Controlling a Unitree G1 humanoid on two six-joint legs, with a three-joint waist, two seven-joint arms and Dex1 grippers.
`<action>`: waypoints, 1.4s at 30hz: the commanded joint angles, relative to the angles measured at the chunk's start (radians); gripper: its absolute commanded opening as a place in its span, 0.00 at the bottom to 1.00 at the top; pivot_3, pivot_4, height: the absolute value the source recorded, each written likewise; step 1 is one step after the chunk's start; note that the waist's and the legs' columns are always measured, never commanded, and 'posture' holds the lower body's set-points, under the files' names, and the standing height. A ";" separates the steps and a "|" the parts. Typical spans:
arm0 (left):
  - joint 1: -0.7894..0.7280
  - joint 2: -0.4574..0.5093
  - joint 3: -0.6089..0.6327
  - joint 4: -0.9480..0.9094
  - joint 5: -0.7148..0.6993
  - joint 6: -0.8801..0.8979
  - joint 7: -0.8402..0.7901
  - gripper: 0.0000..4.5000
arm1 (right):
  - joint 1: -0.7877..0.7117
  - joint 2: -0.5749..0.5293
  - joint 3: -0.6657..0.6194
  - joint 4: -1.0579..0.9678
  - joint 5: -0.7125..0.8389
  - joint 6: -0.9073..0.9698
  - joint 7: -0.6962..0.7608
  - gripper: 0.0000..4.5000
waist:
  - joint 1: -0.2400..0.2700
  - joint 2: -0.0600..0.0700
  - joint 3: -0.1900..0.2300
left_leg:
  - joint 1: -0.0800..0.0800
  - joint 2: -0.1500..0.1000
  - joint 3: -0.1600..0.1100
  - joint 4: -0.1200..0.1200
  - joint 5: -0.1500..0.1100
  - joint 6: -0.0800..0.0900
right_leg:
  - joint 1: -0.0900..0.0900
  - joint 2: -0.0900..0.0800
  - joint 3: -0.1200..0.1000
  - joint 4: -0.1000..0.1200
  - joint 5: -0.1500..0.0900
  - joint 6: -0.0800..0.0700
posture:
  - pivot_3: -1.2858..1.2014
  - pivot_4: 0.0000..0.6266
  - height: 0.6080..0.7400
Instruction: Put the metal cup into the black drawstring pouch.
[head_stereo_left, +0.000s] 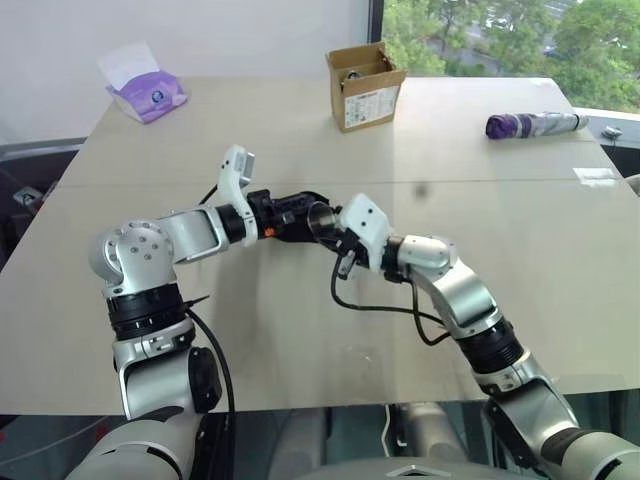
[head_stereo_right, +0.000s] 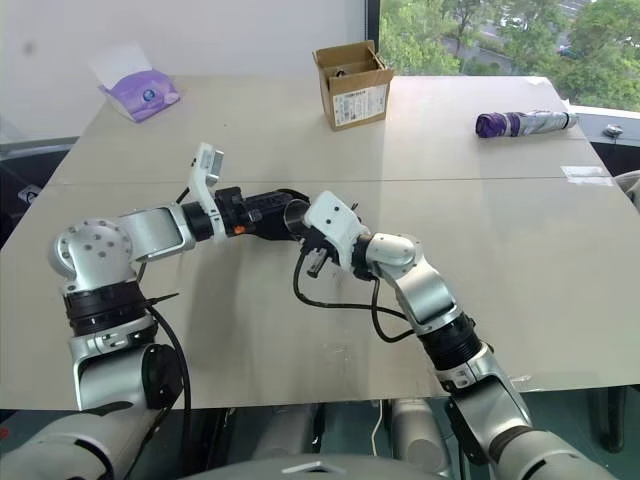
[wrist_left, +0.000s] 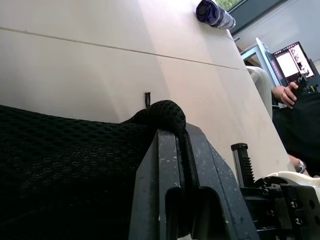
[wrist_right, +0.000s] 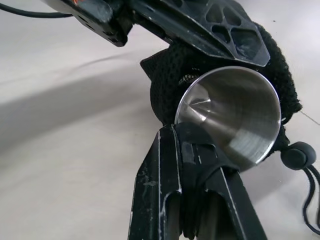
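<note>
Both eye views look forward and down from head height over the worktop (head_stereo_left: 300, 130), taking in the box (head_stereo_left: 365, 85) and umbrella (head_stereo_left: 535, 124) along its far side. The left wrist view sits very close along its fingers (wrist_left: 172, 190), grazing the worktop toward that same umbrella (wrist_left: 215, 14). The right wrist view looks close along its fingers (wrist_right: 165, 190) at the cup (wrist_right: 232, 117) and pouch (wrist_right: 170, 75), which the eye views show mid-worktop.
</note>
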 joint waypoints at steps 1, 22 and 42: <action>-0.024 0.009 0.005 -0.033 -0.016 0.002 -0.006 0.00 | -0.024 0.004 -0.003 -0.026 0.028 -0.012 0.018 0.01 | 0.000 0.000 0.000 | 0.000 0.000 0.000 0.000 0.000 0.000 | 0.000 0.000 0.000 0.000 0.000 0.000 | 0.52 0.24 1.00; -0.025 0.018 0.000 -0.020 -0.012 0.008 -0.016 0.00 | -0.029 -0.004 -0.004 -0.004 0.031 -0.035 -0.005 0.01 | 0.000 0.000 0.000 | 0.000 0.000 0.000 0.000 0.000 0.000 | 0.000 0.000 0.000 0.000 0.000 0.000 | 0.52 0.24 1.00; -0.034 -0.028 0.010 -0.050 -0.030 0.061 0.013 0.00 | -0.108 0.045 0.054 0.171 -0.032 -0.190 -0.001 0.01 | -0.001 0.000 0.000 | 0.000 0.000 0.000 0.000 0.000 0.000 | 0.000 0.000 0.000 0.000 0.000 0.000 | 0.52 0.24 1.00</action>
